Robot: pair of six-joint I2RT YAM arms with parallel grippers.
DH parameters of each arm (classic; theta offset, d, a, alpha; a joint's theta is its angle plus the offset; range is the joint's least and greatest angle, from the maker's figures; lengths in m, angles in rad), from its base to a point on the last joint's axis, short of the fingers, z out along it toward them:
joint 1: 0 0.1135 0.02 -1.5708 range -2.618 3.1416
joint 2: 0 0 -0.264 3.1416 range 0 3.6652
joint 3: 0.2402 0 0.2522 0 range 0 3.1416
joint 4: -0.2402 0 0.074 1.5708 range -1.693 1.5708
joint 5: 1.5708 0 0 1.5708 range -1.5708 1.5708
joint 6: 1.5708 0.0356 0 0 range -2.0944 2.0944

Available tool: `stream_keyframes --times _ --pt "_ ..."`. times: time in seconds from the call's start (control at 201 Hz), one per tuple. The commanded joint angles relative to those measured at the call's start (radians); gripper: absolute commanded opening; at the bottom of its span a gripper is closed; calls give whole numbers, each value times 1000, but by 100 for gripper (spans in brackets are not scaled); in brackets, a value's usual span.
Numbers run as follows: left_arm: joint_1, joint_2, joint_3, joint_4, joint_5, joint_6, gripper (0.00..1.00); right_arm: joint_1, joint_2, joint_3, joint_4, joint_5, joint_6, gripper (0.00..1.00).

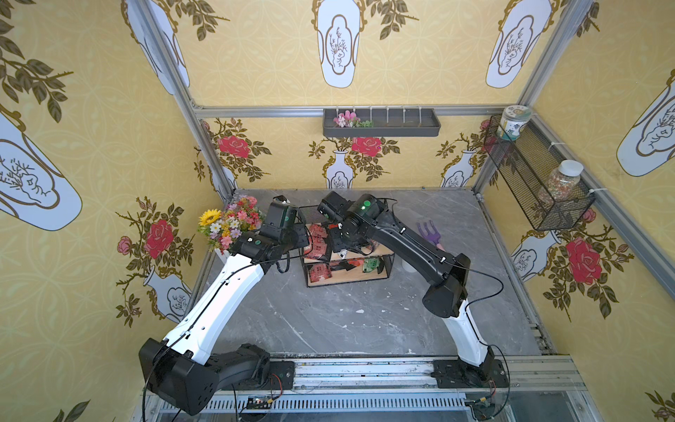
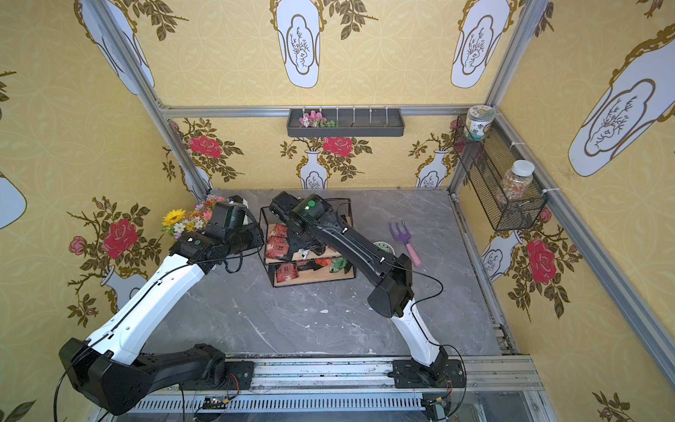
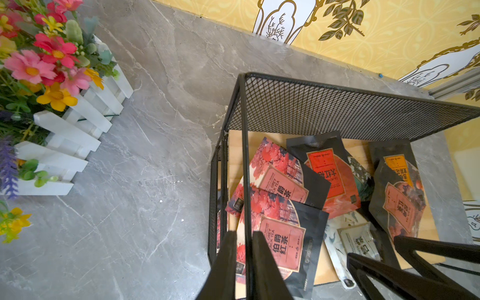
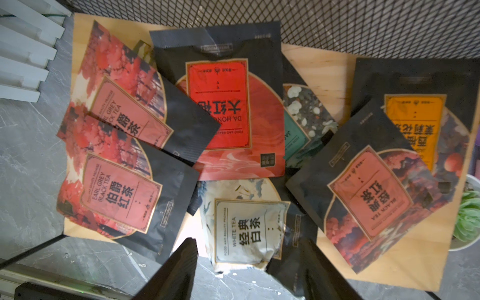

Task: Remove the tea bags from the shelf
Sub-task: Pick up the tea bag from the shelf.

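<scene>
Right wrist: right gripper (image 4: 244,262) straddles white tea bag (image 4: 246,223).

Both top views sat high above the base rail (image 1: 365,372), pitched down and forward: whole marble table (image 1: 328,321), back wall (image 1: 292,160), near-identical framing, slight side shift. Left wrist cam looked steeply down, close, from just outside the shelf (image 3: 363,109) corner. Right wrist cam sat closer, straight over the top board (image 4: 319,59). Both wrist views shared the Earl Grey tea bags (image 4: 122,192) and white tea bag (image 4: 246,228).
</scene>
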Motion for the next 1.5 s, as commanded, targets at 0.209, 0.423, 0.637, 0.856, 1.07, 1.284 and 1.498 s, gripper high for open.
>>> stream_keyframes --times 0.209,0.423,0.637,0.856,1.07,1.284,1.498 --pt "2 10 5 5 2 7 13 13 31 6 -10 56 -22 67" --pt "2 14 10 6 1 7 13 19 38 -14 -14 75 -29 65" --pt "1 14 14 3 0 11 13 20 22 -70 -4 75 -30 60" --pt "2 14 21 2 -3 11 13 16 4 -105 3 68 -31 52" --pt "2 18 28 -1 -6 15 13 11 -10 -118 1 65 -31 43" --pt "2 20 31 -3 -8 15 13 10 -31 -123 -4 56 -30 34" --pt "2 21 32 -6 -11 16 13 9 -48 -131 -11 52 -28 26"
